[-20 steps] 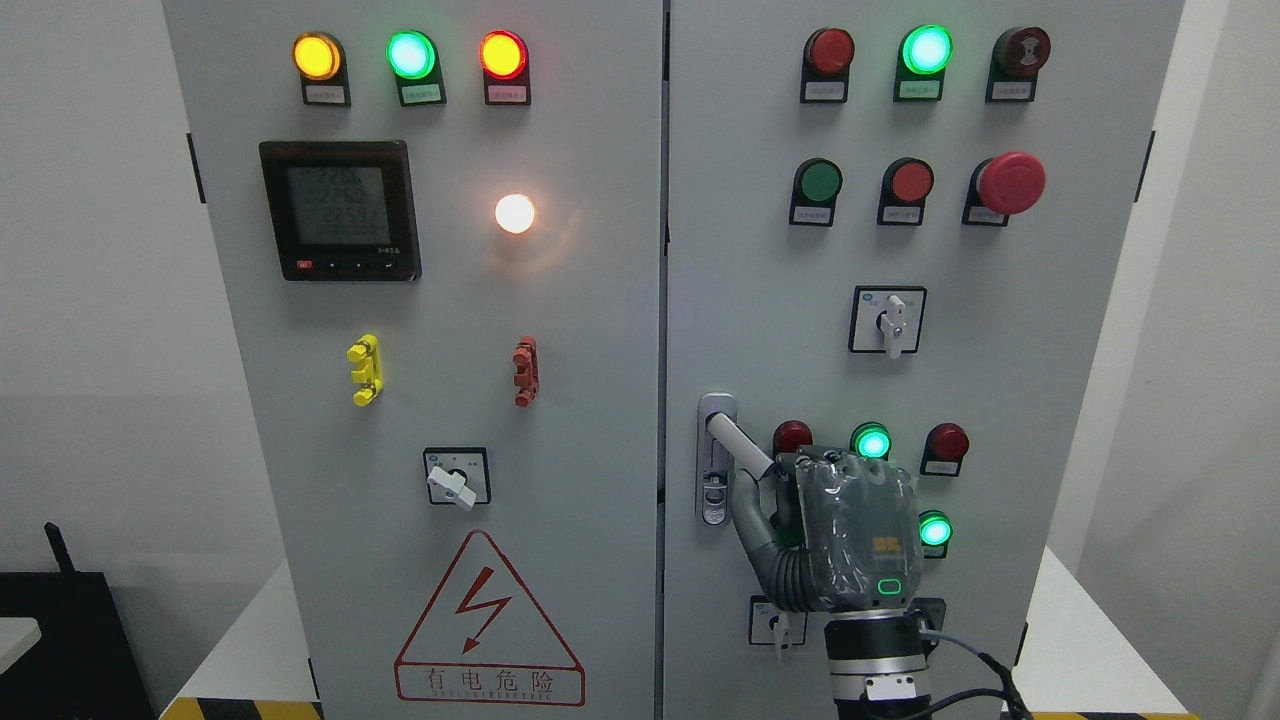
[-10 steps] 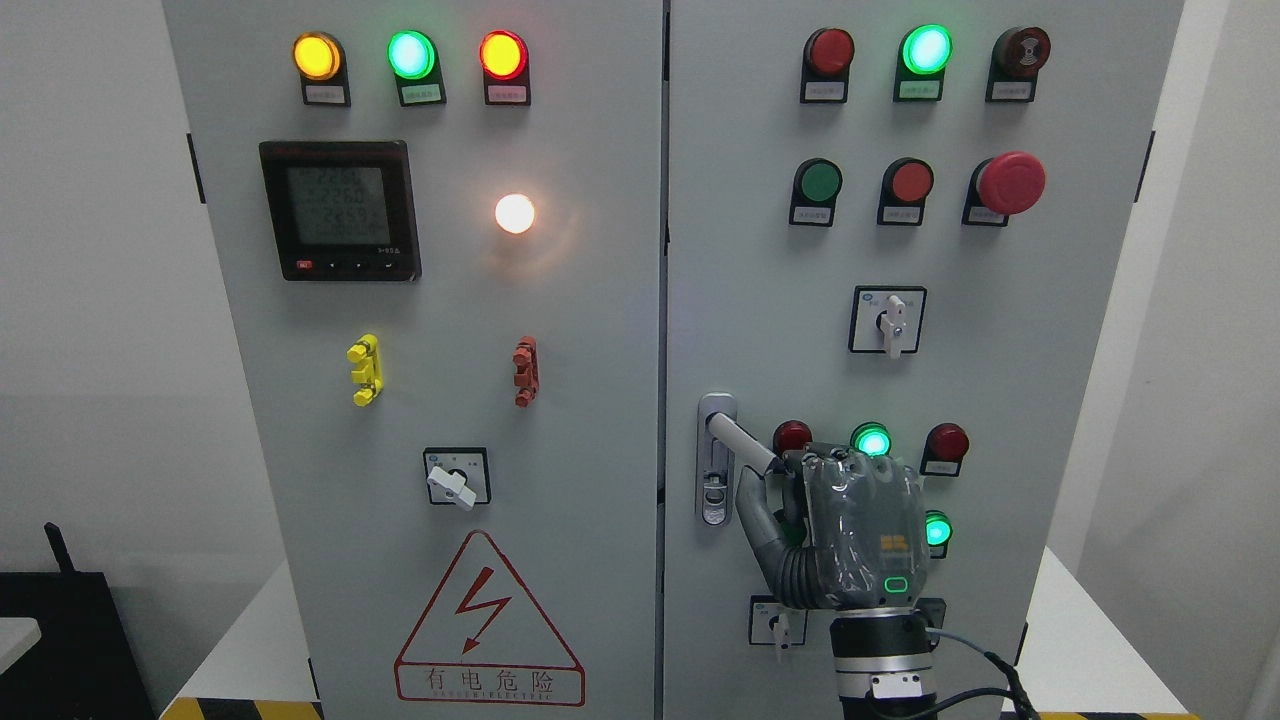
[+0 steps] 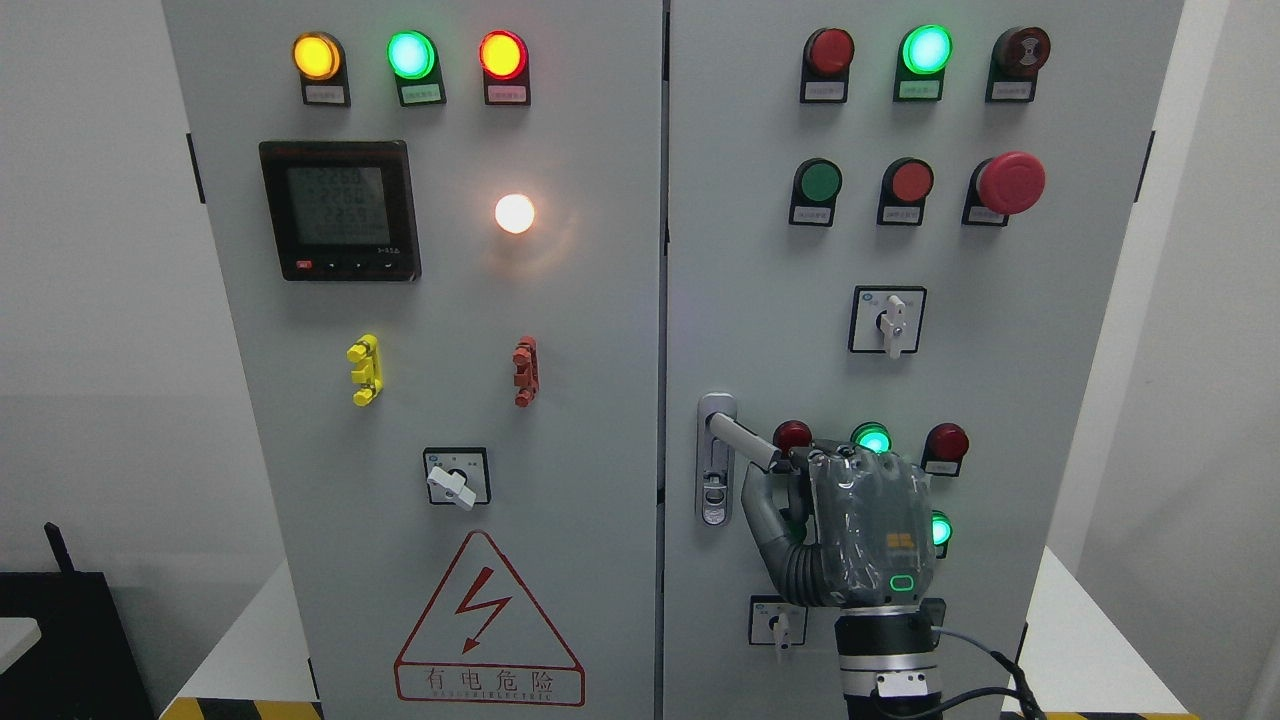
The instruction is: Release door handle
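The silver door handle [image 3: 745, 440] sticks out to the lower right from its lock plate [image 3: 712, 485] on the left edge of the cabinet's right door [image 3: 760, 300]. My right hand [image 3: 785, 475], grey with a plastic cover, comes up from the bottom edge. Its fingers [image 3: 800, 462] curl over the handle's outer end, and the thumb [image 3: 760, 510] sits below the handle. The fingertips themselves are hidden behind the back of the hand. My left arm does not show.
Around the hand sit a red lamp [image 3: 792, 434], a lit green lamp [image 3: 872, 438], another red lamp [image 3: 946, 441] and a small rotary switch [image 3: 775, 620]. The left door [image 3: 450, 300] carries a meter, lamps, a switch and a warning triangle [image 3: 488, 625].
My right hand has shifted a little to the right and upward along the handle, toward its outer end. The handle lever has swung slightly higher with it.
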`<state>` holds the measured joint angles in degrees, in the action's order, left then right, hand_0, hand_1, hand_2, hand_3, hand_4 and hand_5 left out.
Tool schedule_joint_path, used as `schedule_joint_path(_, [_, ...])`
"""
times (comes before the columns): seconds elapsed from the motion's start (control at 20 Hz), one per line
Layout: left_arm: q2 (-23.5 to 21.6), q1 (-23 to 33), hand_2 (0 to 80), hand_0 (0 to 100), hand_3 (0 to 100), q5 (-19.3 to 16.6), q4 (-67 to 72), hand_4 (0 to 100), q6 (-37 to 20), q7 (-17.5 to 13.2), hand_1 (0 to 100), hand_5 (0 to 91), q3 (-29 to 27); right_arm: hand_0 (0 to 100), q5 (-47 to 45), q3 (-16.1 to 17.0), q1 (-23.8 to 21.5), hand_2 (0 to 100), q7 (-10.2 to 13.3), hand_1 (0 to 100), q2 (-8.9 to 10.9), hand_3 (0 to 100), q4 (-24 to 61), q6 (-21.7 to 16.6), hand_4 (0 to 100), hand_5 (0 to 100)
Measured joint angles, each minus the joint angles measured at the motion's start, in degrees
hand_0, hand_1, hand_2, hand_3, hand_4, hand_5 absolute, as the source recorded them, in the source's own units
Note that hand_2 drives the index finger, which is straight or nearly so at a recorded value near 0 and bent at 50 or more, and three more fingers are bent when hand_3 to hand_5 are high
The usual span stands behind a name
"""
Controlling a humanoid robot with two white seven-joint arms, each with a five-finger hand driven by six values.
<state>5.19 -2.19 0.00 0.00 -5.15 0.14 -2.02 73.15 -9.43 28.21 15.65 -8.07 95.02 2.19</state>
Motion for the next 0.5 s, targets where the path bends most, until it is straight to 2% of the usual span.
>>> schedule_joint_path(0.5, [0.00,-0.01,0.0,12,0,0.00,0.00,0,0.00,0.00,39,0.0,0.00,65,-0.02,0.12,0.03,100,-0.01,48,0.04,100,0.21,0.00,100,99])
